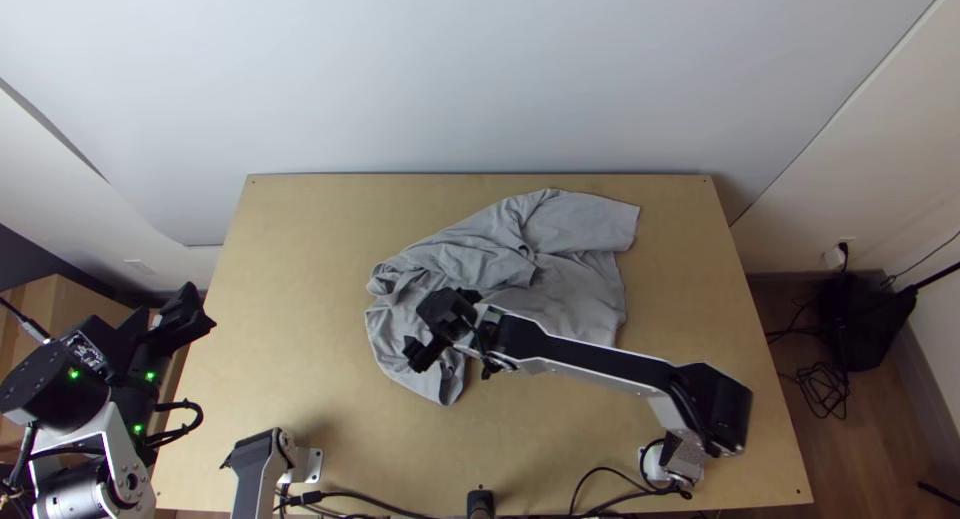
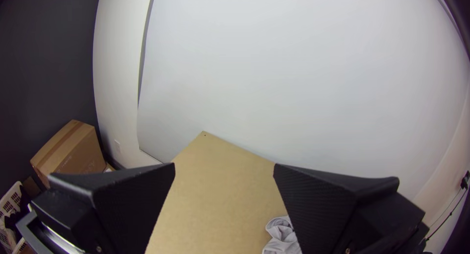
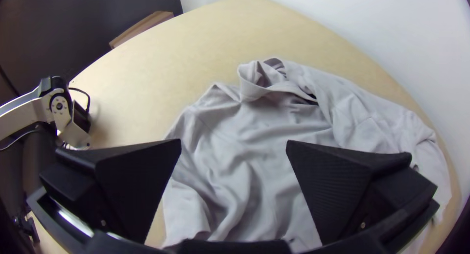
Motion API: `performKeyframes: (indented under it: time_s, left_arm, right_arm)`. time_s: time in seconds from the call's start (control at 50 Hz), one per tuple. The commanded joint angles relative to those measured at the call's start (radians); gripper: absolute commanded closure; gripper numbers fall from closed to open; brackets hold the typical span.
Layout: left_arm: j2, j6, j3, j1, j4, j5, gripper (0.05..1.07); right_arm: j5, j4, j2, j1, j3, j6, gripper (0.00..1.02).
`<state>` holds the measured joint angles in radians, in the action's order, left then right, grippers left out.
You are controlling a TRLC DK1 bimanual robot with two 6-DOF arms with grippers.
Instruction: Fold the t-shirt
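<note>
The right gripper point(image 3: 234, 142) hung open over the near part of the shirt point(image 1: 575, 289); the left point(image 2: 224, 165), also open, was by the left edge of the table point(image 1: 300, 279). Farther out the shirt lay rumpled, partly bunched, with no neat fold, so flattening and all the folding seemed left to do.

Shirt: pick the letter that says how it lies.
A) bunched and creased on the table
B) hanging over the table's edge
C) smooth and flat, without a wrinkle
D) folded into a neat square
A: the shirt lies in loose, uneven folds and creases on the table, with the open right end effector above it.
</note>
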<state>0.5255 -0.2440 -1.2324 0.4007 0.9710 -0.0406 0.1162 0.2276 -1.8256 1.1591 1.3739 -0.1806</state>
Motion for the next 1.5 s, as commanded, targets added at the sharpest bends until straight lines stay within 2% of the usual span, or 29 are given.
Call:
performKeyframes:
  time_s: [0.0, 0.08, 0.28, 0.64, 0.76, 0.96, 0.98, 1.02, 1.06, 1.1, 1.12, 1.48]
  left_arm:
    - [-0.009, -0.014, 0.007, 0.006, -0.018, 0.005, 0.10]
    - [-0.022, -0.011, 0.022, 0.004, -0.018, 0.005, 0.10]
    - [-0.032, 0.000, 0.076, -0.011, -0.018, 0.005, 0.10]
    - [-0.021, 0.035, 0.113, 0.004, -0.075, 0.007, 0.10]
    - [-0.019, 0.045, 0.113, 0.004, -0.081, 0.007, 0.10]
    - [-0.016, 0.051, 0.117, 0.006, -0.081, 0.005, 0.10]
    - [-0.016, 0.051, 0.117, 0.006, -0.081, 0.005, 0.10]
    - [-0.016, 0.051, 0.117, 0.004, -0.080, 0.005, 0.10]
    - [-0.015, 0.051, 0.119, 0.004, -0.080, 0.005, 0.10]
    - [-0.015, 0.051, 0.120, 0.004, -0.080, 0.005, 0.10]
    - [-0.015, 0.051, 0.120, 0.004, -0.080, 0.005, 0.10]
    - [-0.010, 0.052, 0.137, -0.017, -0.081, 0.001, 0.10]
  right_arm:
    - [-0.003, -0.066, -0.063, 0.017, 0.060, -0.026, 0.03]
    - [-0.007, -0.100, -0.113, 0.022, 0.083, -0.031, 0.03]
    - [-0.018, -0.005, -0.238, 0.056, 0.221, -0.057, 0.04]
    - [-0.050, -0.002, -0.423, 0.073, 0.393, -0.077, 0.04]
    - [-0.050, 0.016, -0.482, 0.067, 0.442, -0.095, 0.10]
    - [-0.050, 0.210, -0.581, 0.056, 0.576, -0.114, 0.11]
    - [-0.050, 0.220, -0.583, 0.056, 0.582, -0.114, 0.14]
    - [-0.050, 0.230, -0.581, 0.054, 0.583, -0.115, 0.31]
    - [-0.049, 0.230, -0.567, 0.053, 0.573, -0.114, 0.59]
    - [-0.047, 0.203, -0.554, 0.050, 0.564, -0.109, 0.96]
    - [-0.047, 0.197, -0.549, 0.048, 0.564, -0.111, 1.00]
    - [-0.047, 0.193, -0.388, -0.035, 0.525, -0.154, 1.00]
